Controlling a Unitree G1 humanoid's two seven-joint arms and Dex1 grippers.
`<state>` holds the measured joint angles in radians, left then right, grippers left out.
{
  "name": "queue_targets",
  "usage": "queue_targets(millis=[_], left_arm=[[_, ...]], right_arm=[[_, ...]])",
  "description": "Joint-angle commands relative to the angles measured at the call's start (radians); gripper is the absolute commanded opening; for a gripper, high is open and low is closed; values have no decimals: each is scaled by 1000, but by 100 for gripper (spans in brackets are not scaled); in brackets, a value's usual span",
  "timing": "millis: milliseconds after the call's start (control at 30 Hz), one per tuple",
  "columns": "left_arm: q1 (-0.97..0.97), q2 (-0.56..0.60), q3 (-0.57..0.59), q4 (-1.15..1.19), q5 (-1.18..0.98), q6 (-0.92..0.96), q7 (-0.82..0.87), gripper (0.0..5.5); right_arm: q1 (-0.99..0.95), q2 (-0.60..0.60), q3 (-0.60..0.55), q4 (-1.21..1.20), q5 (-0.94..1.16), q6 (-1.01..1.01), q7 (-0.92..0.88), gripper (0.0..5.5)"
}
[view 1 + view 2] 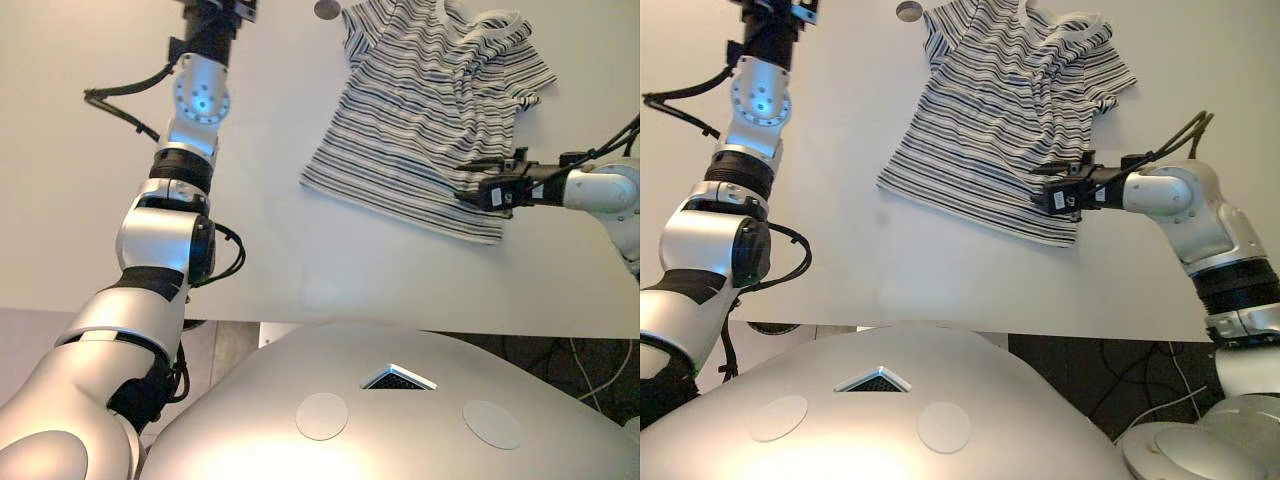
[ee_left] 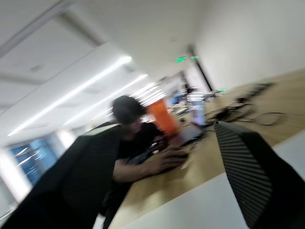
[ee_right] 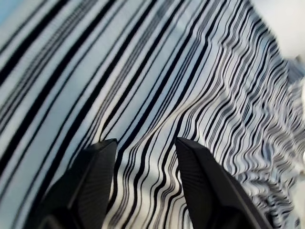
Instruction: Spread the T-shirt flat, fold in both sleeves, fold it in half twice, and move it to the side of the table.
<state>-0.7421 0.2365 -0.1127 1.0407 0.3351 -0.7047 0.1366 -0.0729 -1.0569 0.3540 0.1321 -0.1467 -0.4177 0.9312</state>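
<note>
Two dark fingers (image 3: pixel 95 181) of the right gripper (image 3: pixel 145 143) stand spread apart just over striped cloth, gripping nothing, as the robot works at flattening a T-shirt (image 1: pixel 990 110). The garment lies rumpled on the white table (image 1: pixel 940 270), on the robot's right half and toward the far side. Its collar (image 1: pixel 1085 22) points away and its hem (image 1: pixel 970 205) lies nearest the robot. The right gripper sits at the shirt's near right edge, close to the hem corner, where the fabric runs into tight ripples. The left gripper (image 2: pixel 167 143) is held up over the far left of the table, well apart from the shirt, its fingers apart and empty.

Spreading looks mostly done. To finish it well, the right fingers should likely pinch one layer at the hem corner, then draw it low, outward and toward the robot, so the ripples pull out rather than bunch. The left arm would help by coming down to hold the opposite side.
</note>
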Motion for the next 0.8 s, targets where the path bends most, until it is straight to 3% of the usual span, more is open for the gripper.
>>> queue_targets(millis=[33,300,600,800], left_arm=[[-69,-38,-104,67,105,27,2,359],[-114,-125,-255,137,225,34,34,359],[-75,-150,-306,217,239,67,43,359],[3,-144,-372,269,293,110,55,359]], right_arm=[[159,-91,51,125,-50,-15,101,231],[104,-94,-54,184,105,-83,85,231],[78,-10,-425,-165,877,46,330,231],[-15,109,-501,-241,893,133,243,231]])
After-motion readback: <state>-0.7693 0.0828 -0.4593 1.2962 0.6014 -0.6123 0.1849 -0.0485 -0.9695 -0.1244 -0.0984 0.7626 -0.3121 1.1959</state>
